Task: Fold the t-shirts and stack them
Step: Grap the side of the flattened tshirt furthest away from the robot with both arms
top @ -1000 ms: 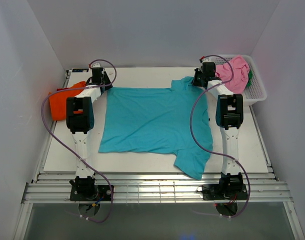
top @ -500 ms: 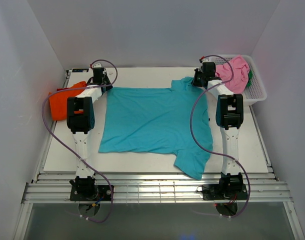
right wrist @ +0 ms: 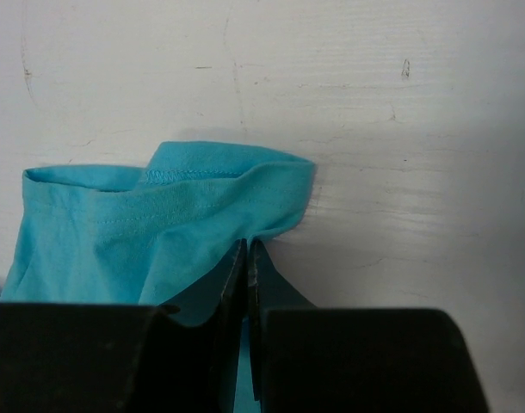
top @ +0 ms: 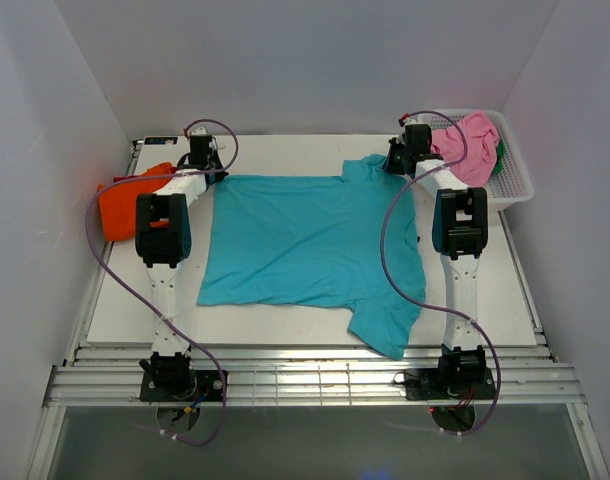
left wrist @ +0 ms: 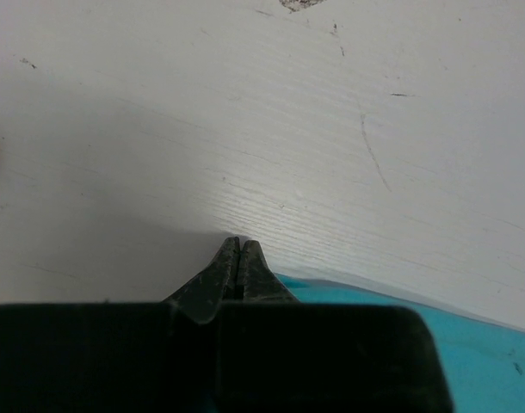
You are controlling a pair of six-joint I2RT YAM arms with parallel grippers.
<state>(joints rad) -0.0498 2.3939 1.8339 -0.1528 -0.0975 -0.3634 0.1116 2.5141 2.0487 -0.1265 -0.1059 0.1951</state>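
Both arms stretched forward. The left gripper point(left wrist: 237, 244) sat closed at the teal t-shirt point(top: 305, 240) edge, hold unclear; the right gripper point(right wrist: 247, 245) pinched its bunched sleeve.

Lit brightly and evenly from above in the top view, with only faint, soft shadows. Dim grey on the table point(right wrist: 435, 172) toward 3 o'clock in the right wrist view; shaded at 9 o'clock in the left. Sharp on the teal t-shirt point(right wrist: 159, 215) stitching, blurred black at 6 o'clock.
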